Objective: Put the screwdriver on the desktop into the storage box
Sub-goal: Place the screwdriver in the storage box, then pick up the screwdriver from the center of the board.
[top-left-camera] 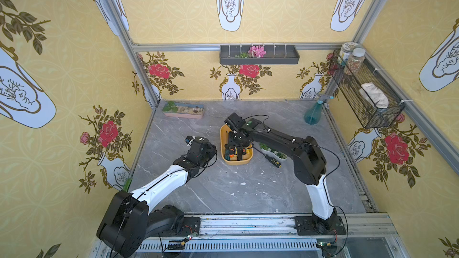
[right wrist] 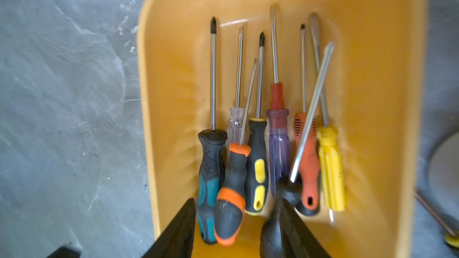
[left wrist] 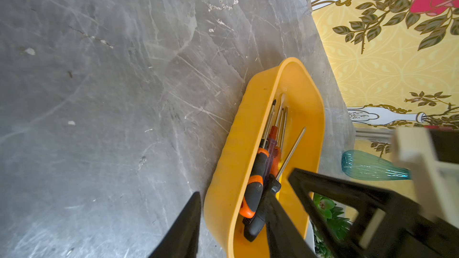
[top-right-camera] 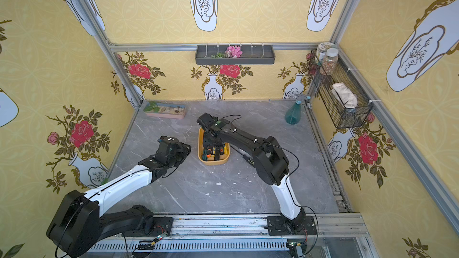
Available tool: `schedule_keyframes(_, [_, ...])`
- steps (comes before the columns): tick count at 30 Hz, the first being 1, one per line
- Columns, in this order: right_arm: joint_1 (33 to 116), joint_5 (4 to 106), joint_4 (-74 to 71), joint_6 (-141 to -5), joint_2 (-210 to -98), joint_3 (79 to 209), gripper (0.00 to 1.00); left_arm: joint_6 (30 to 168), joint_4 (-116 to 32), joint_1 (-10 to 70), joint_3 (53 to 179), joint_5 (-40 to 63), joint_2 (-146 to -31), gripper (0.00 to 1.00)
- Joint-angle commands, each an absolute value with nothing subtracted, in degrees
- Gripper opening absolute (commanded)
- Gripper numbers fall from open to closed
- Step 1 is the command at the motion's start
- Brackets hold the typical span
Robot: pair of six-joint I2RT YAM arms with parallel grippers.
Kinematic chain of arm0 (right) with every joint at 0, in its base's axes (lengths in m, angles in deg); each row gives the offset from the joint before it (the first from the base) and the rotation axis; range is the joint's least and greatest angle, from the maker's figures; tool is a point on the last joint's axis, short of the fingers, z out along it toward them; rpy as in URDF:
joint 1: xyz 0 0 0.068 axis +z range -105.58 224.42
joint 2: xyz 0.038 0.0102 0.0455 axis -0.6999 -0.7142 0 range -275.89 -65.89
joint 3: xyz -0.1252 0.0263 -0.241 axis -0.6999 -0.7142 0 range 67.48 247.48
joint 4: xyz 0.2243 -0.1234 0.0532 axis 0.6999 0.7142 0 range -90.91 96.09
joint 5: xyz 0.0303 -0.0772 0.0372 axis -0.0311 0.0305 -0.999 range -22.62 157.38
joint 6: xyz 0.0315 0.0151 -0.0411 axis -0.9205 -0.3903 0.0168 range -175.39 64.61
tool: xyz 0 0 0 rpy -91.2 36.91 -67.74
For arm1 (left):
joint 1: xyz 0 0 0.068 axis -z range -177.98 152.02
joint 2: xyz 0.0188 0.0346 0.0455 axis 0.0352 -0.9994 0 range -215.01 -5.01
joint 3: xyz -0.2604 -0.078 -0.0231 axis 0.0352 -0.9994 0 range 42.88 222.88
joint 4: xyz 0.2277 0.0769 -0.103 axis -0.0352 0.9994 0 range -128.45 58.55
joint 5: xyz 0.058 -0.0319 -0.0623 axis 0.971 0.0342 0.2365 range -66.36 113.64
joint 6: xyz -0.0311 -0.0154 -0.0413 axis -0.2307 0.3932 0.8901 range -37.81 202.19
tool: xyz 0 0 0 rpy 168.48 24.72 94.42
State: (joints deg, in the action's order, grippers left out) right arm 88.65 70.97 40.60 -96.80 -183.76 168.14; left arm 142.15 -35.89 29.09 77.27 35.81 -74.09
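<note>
Box holds seven screwdrivers roughly side by side, tips pointing the same way. An eighth, the black screwdriver, lies slanted over them with its handle against one finger of the right gripper; jaws apart, gripping nothing. Left gripper is beside the box, jaws apart, empty. Pink tray: pebbles, leaves. Wall shelf: pink flower. Wire basket: two jars, cloth. Desktop is grey marble with white specks; yellow floral wallpaper, teal spray bottle at the back. Loose screwdriver, black handle with yellow end, lies on the desktop just beside the succulent dish, near the box.
</note>
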Motion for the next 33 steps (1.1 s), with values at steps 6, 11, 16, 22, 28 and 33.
schedule_keyframes(6, [83.9, 69.2, 45.0, -74.2, -168.3, 150.3, 0.63, 140.6, -38.0, 28.6, 77.5, 34.6, -74.7, 0.44])
schedule_keyframes(11, [83.0, 70.0, 48.8, -69.5, -162.4, 142.0, 0.68, 140.8, -38.7, 28.6, 77.5, 33.9, -75.6, 0.44])
schedule_keyframes(16, [79.4, 70.7, 47.8, -70.4, -161.8, 136.7, 0.70, 141.0, -38.9, 28.6, 77.2, 33.7, -75.9, 0.44])
schedule_keyframes(22, [77.1, 70.5, 44.5, -69.4, -165.0, 136.0, 0.70, 141.0, -38.4, 28.6, 77.2, 33.8, -75.5, 0.44])
schedule_keyframes(28, [76.9, 70.0, 43.1, -68.1, -167.8, 136.6, 0.69, 141.3, -37.6, 28.6, 76.8, 34.4, -74.3, 0.44])
schedule_keyframes(33, [76.9, 71.9, 42.4, -67.6, -169.1, 136.4, 0.68, 141.3, -37.4, 28.6, 76.7, 34.6, -74.0, 0.44])
